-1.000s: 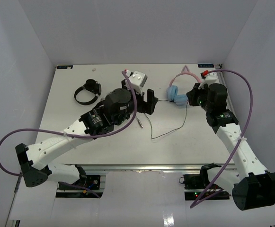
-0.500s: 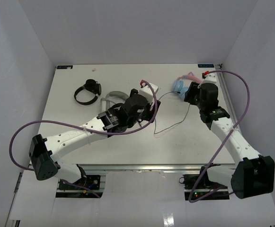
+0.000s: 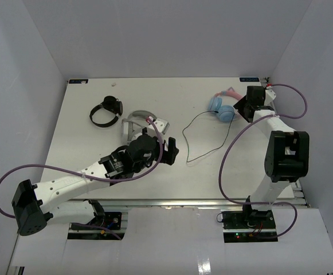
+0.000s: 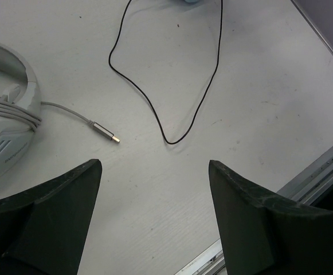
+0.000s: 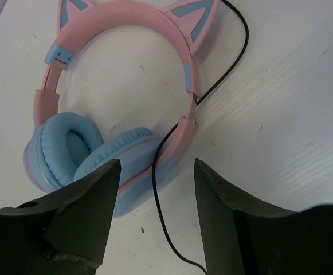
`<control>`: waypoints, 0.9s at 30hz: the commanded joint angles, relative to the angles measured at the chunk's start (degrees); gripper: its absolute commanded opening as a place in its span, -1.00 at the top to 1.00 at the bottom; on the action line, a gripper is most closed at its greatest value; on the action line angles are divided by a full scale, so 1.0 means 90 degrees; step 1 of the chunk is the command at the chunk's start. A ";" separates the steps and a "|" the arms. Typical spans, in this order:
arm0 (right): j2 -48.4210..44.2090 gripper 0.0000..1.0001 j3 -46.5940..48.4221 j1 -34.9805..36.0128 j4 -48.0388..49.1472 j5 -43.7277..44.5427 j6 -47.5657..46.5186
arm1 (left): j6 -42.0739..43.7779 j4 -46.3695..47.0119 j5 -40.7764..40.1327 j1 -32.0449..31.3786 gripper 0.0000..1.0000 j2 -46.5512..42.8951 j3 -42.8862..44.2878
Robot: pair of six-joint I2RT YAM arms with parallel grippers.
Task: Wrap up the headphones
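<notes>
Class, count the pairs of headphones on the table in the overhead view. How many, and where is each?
3. Small black headphones lie at the far left; grey-white headphones sit near the middle; pink cat-eared headphones lie at the far right. None appears hidden.

White table (image 3: 77, 134) between pale grey walls (image 3: 166, 34)

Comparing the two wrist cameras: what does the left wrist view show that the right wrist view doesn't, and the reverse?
Only the left wrist view: the grey-white headphones at the left edge, their grey cord ending in a metal plug, and the far loop of the dark cable. Only the right wrist view: the pink cat-eared headband and the blue ear cups, lying flat. Both: the dark cable loose on the white table, and the left fingers and right fingers apart with nothing between them.
</notes>
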 commanded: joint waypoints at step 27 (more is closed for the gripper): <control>0.2091 0.06 0.1316 -0.0008 -0.0448 -0.0059 0.0855 | -0.0056 0.0885 -0.0200 0.0003 -0.71 0.0120 -0.0850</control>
